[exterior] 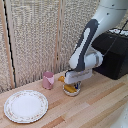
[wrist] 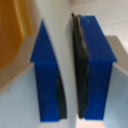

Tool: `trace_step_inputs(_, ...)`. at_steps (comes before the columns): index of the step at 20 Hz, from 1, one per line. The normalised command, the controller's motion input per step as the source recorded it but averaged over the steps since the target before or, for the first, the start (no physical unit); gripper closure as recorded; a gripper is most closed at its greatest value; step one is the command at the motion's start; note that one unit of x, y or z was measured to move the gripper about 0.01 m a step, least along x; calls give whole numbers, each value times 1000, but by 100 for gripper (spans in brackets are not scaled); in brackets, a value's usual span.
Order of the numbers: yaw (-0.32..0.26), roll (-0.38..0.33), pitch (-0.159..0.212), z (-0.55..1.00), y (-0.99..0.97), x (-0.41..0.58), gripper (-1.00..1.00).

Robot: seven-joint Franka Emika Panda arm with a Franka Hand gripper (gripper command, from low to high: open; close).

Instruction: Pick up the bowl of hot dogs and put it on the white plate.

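Bowl point(exterior: 71, 90) sits on the counter point(exterior: 95, 107) right of frame centre, hot dogs point(exterior: 69, 88) showing orange inside, and the hand point(exterior: 76, 83) is down on it. Wrist view: blue fingers point(wrist: 95, 65) nearly touching, only a slim gap; whether they grip the rim, I cannot tell. Plate point(exterior: 26, 105) lies lower left, pink cup point(exterior: 48, 80) between them.

Soft, even daylight, faint shadows; both views blurry, the wrist view badly defocused.
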Motion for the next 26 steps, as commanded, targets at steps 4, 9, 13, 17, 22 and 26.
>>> trace_step_inputs(4,0,163,0,743,0,13,100)
trace_step_inputs(9,0,164,0,715,0,193,100)
trace_step_inputs(13,-1,139,0,726,176,391,100)
trace_step_inputs(17,-2,104,0,698,605,360,100)
trace_step_inputs(22,0,57,0,461,827,268,100)
trace_step_inputs(26,0,1,1,121,897,344,100)
